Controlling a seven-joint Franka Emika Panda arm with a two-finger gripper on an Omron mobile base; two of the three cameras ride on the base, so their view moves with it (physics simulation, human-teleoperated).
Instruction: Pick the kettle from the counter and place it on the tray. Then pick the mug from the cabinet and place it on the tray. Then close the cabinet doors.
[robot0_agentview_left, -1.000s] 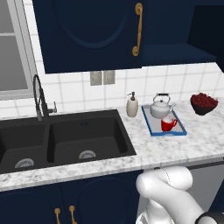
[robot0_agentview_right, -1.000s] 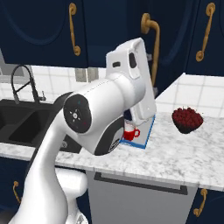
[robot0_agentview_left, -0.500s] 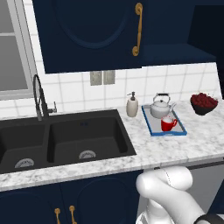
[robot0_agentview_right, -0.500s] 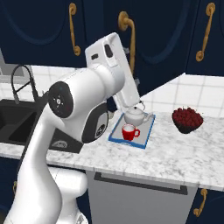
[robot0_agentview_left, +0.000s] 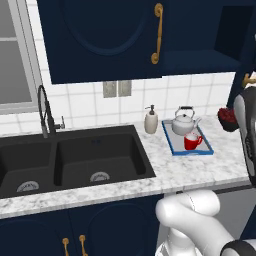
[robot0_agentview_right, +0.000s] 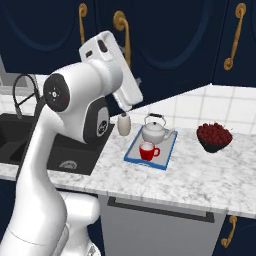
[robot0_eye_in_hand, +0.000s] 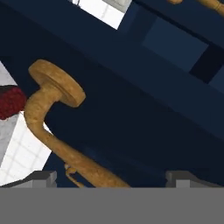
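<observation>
Spread wide, the two-finger gripper (robot0_eye_in_hand: 111, 177) shows its two dark tips at the lower left and lower right of the hand view; between them, right ahead, lies a long brass bar handle (robot0_eye_in_hand: 52, 127) on a dark navy cabinet door (robot0_eye_in_hand: 131, 118), running from the upper left toward the bottom centre of that frame.

Nearest in the right base view, the white robot arm (robot0_agentview_right: 75, 115) fills the left half, bending up toward the wall cabinet doors (robot0_agentview_right: 165, 45) in the upper part of the frame. Beyond it, the white-and-grey speckled marble counter (robot0_agentview_right: 200, 175) crosses the middle. On it, at centre, lies the flat rectangular tray with a blue rim (robot0_agentview_right: 167, 152); the small plain red mug (robot0_agentview_right: 148, 151) stands on its nearer part and the squat silvery-white kettle with an arched dark handle (robot0_agentview_right: 155, 131) stands just behind the mug, also on the tray. A cream soap dispenser bottle (robot0_agentview_right: 124, 124) stands just left of the tray, and a dark bowl of red fruit (robot0_agentview_right: 214, 137) sits to the right, well apart.

Seen from the left base view, the black double sink (robot0_agentview_left: 75, 162) occupies the left centre, and the open cabinet (robot0_agentview_left: 200, 55) with its navy shelf shows at the upper right.
</observation>
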